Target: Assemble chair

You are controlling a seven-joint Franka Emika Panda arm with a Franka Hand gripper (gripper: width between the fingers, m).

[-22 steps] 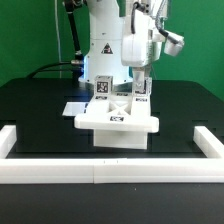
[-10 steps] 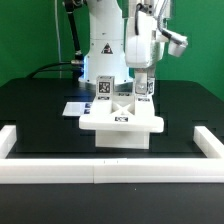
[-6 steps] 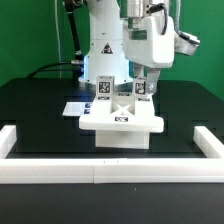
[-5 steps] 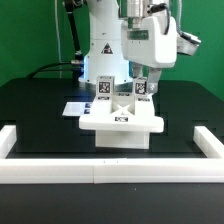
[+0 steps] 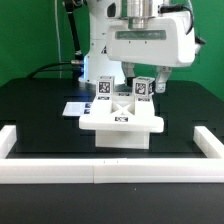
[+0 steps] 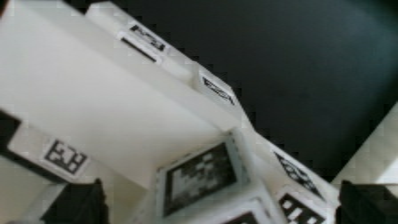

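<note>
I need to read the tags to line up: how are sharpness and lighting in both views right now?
Exterior view: evenly lit and fairly sharp; the chair stands out against the black table, tags visible but small, and the gripper housing looks bright and slightly washed out. Wrist view: close and soft, tags on the chair parts smeared and tilted, edges blurred.

Wrist view's blurry and cuts the chair (image 6: pixel 125 110) off at the left and bottom edges; tag patterns are unreadable there.

A robotics lab: a white robot arm (image 5: pixel 150 40) over a black table (image 5: pixel 40 110) edged by white rails (image 5: pixel 110 171), green backdrop (image 5: pixel 30 35) behind.
</note>
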